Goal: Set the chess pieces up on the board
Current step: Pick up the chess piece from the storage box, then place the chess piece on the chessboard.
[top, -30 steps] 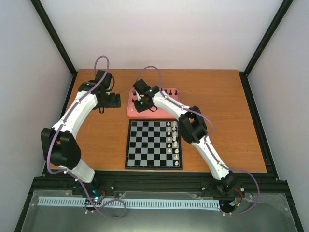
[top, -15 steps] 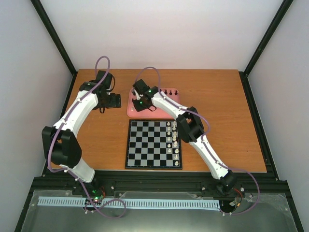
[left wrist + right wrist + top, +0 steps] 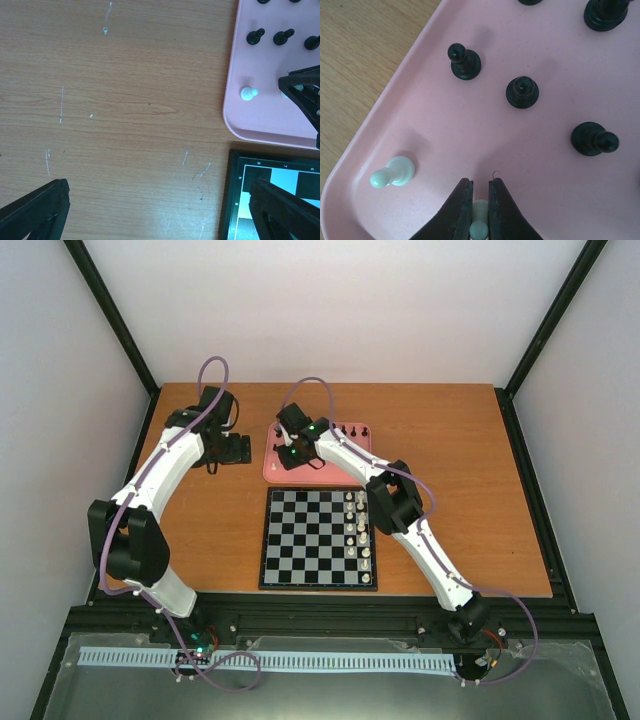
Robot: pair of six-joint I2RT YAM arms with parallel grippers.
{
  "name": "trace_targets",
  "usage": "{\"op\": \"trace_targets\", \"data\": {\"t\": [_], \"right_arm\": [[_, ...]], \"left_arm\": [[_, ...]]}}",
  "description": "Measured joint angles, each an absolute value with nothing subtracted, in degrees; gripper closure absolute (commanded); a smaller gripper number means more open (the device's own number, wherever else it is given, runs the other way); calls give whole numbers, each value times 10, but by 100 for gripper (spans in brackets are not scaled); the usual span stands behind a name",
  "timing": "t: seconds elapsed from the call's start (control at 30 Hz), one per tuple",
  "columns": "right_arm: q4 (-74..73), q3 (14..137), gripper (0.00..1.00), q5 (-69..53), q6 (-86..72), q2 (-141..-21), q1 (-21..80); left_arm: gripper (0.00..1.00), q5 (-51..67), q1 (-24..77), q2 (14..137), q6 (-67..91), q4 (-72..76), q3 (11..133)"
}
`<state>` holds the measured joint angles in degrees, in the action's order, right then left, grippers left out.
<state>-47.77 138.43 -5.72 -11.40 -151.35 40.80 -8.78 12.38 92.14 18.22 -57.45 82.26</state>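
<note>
Pinching a cream-white pawn [image 3: 479, 227] near a corner of the pink tray [image 3: 445, 130], jaws almost closed around it, the right gripper [image 3: 480, 192] seems mid-pick; next, lift straight toward the board [image 3: 310, 540].

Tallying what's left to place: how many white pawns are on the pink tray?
2. One white pawn sits free near a corner of the pink tray; the other white pawn is pinched between the fingers of the right gripper. More could be hidden under it.
</note>
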Motion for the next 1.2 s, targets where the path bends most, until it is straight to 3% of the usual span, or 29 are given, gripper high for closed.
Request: {"op": "trace_targets", "data": {"t": [0.27,0.7,0.93,1.2], "right_arm": [[-504,1346,94,-39,-99,-1459,408],[-477,892,94,-22,-144,-1027,467],[-477,695,94,-17,-208,-925,550],[-430,579,94,-6,-263,-851,563]], "left_arm": [[0,-88,124,921,182,-575,823],[0,-86,124,909,182,-571,820],[0,-85,124,908,182,-568,815],[0,-85,124,908,183,-566,811]]}}
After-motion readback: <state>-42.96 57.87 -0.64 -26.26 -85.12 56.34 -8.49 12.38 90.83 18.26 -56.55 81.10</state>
